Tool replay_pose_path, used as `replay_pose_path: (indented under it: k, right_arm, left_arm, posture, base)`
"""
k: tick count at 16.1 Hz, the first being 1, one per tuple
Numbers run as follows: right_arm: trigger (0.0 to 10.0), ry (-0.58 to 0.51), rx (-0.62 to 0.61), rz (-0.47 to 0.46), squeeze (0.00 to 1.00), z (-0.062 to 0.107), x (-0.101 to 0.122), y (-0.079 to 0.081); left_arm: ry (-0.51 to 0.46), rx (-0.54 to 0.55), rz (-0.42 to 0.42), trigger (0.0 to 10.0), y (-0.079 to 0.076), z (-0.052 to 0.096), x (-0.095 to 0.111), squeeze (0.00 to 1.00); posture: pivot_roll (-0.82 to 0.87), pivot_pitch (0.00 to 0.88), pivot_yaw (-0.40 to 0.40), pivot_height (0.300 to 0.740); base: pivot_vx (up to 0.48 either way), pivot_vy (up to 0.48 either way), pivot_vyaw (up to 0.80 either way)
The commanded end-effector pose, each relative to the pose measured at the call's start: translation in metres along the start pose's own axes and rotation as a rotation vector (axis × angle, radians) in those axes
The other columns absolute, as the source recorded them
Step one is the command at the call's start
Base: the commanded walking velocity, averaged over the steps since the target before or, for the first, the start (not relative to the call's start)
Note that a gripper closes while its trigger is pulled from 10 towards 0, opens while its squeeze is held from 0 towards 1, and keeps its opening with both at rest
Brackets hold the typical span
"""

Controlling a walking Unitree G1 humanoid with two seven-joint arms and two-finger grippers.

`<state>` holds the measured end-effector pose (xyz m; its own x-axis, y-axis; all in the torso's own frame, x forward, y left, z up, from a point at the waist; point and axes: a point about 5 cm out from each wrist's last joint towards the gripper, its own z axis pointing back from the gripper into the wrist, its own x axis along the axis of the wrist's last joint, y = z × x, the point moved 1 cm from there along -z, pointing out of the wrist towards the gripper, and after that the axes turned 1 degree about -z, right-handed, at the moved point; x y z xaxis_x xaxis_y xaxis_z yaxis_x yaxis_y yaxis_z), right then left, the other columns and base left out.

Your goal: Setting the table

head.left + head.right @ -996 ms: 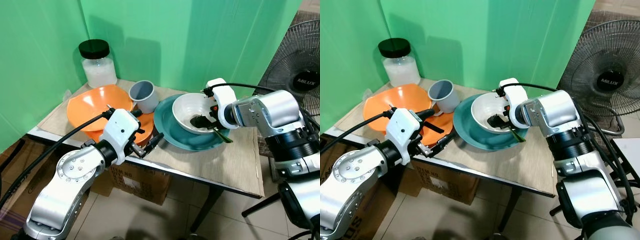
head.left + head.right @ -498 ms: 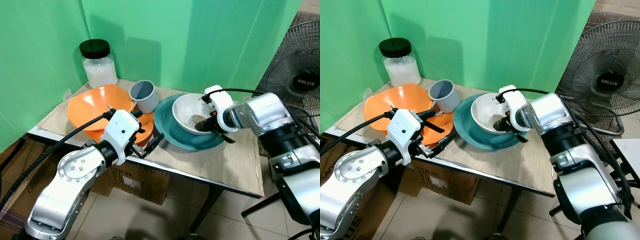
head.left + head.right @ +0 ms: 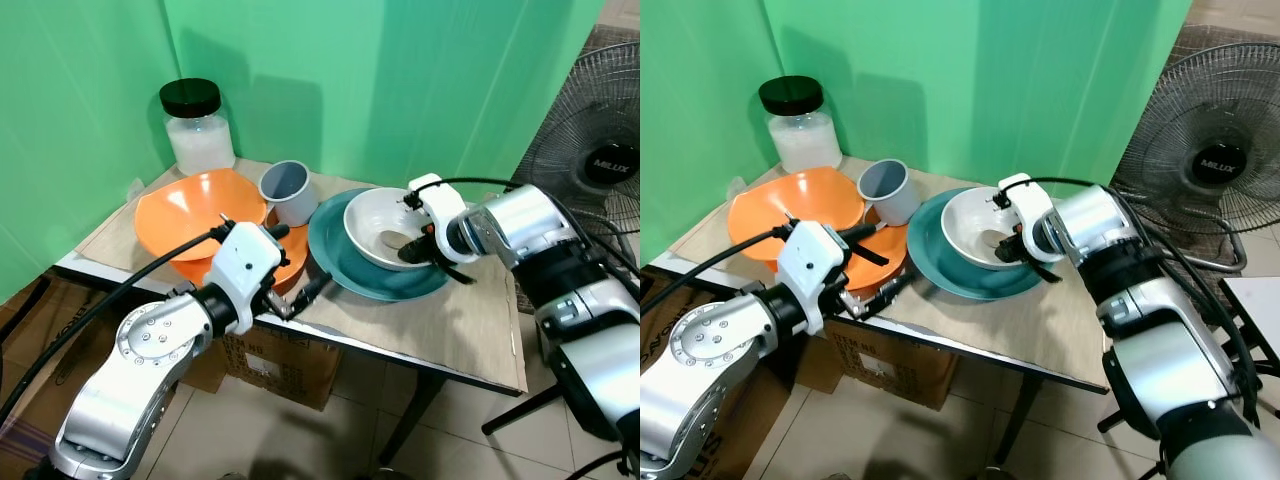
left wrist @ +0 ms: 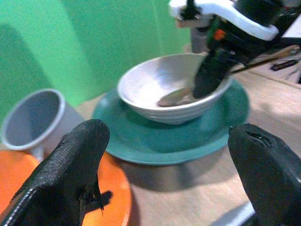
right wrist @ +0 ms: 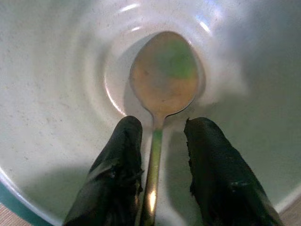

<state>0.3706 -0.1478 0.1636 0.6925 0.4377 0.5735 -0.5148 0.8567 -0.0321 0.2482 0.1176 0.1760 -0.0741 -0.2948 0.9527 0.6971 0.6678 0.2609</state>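
Observation:
A white bowl (image 3: 370,215) sits on a teal plate (image 3: 345,270) on the wooden table (image 3: 450,330). A spoon (image 5: 164,75) lies inside it, head at the bottom (image 3: 393,240) and handle running up toward the rim. My right gripper (image 3: 420,250) reaches into the bowl from the right. It is open: its black fingers (image 5: 124,155) straddle the handle with a small gap on each side. My left gripper (image 3: 297,262) hovers open at the table's front edge, over the rim of an orange plate (image 3: 292,262), with nothing between its fingers.
An orange bowl (image 3: 195,205) rests on the orange plate at the left. A grey cup (image 3: 287,190) stands behind it and a black-lidded jar (image 3: 198,125) sits in the back corner. A fan (image 3: 600,150) stands to the right. Bare tabletop lies in front of the teal plate.
The spoon, held up with its handle sticking out over the rim a second ago, now lies in the bowl. My right fingers have parted from it. The left arm barely moved.

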Motion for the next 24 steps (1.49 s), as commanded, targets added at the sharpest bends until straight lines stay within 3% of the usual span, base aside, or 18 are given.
replay_pose_path:
  k: [1,6,13,16,18,20,21,22,23,24]
  right_arm:
    - [0.0,-0.014,0.002,0.028,0.0,0.002,0.007,0.001]
    - [0.0,-0.012,0.016,0.045,0.0,0.001,0.009,0.003]
    - [0.0,-0.017,0.032,0.052,0.0,0.001,0.012,0.006]
    - [0.0,-0.171,0.056,-0.058,0.0,0.03,0.035,-0.003]
    - [0.0,-0.228,0.054,-0.093,0.0,0.044,0.038,-0.01]
    - [0.0,-0.418,0.084,-0.183,0.0,0.074,0.039,-0.018]
    - [1.2,-0.577,0.101,-0.193,0.0,0.087,0.035,-0.014]
    - [4.9,-0.735,0.089,-0.191,0.0,0.099,0.029,-0.008]
    - [10.0,-0.871,0.017,-0.161,0.0,0.106,0.019,0.002]
    - [10.0,-0.979,-0.04,-0.169,0.0,0.113,0.009,0.015]
  left_arm:
    - [0.009,-0.061,0.015,10.0,-0.008,0.002,0.0,0.0]
    - [0.088,-0.228,0.082,10.0,-0.024,0.011,-0.008,0.0]
    - [0.1,-0.221,0.075,10.0,-0.018,0.011,-0.009,0.0]
    - [0.088,-0.168,0.05,10.0,-0.011,0.012,-0.007,0.0]
    - [0.082,-0.146,0.04,10.0,-0.008,0.012,-0.006,0.0]
    - [0.038,-0.109,0.045,10.0,-0.001,0.011,0.003,0.0]
    - [0.015,-0.082,0.045,10.0,0.0,0.01,0.008,0.0]
    - [-0.006,-0.06,0.044,10.0,-0.001,0.009,0.012,0.0]
    - [-0.023,0.007,0.051,10.0,0.001,0.009,0.015,0.0]
    - [-0.021,0.09,0.046,10.0,0.004,0.008,0.015,0.0]
  posture:
    - [-0.17,0.0,-0.043,0.74]
    - [-0.17,0.0,-0.045,0.74]
    - [-0.17,0.0,-0.042,0.74]
    - [-0.15,0.0,-0.041,0.74]
    - [-0.15,0.0,-0.041,0.74]
    - [-0.14,0.0,-0.033,0.74]
    - [-0.13,0.0,-0.027,0.74]
    - [-0.13,0.002,-0.021,0.74]
    - [-0.13,0.005,-0.015,0.74]
    - [-0.11,0.011,-0.008,0.74]
  base:
    - [0.0,0.0,0.0]
    - [0.0,0.0,0.0]
    - [0.0,0.0,0.0]
    - [0.0,0.0,0.0]
    - [0.0,0.0,0.0]
    - [0.0,0.0,0.0]
    - [0.0,0.0,0.0]
    - [0.0,0.0,0.0]
    - [0.0,0.0,0.0]
    - [0.0,0.0,0.0]
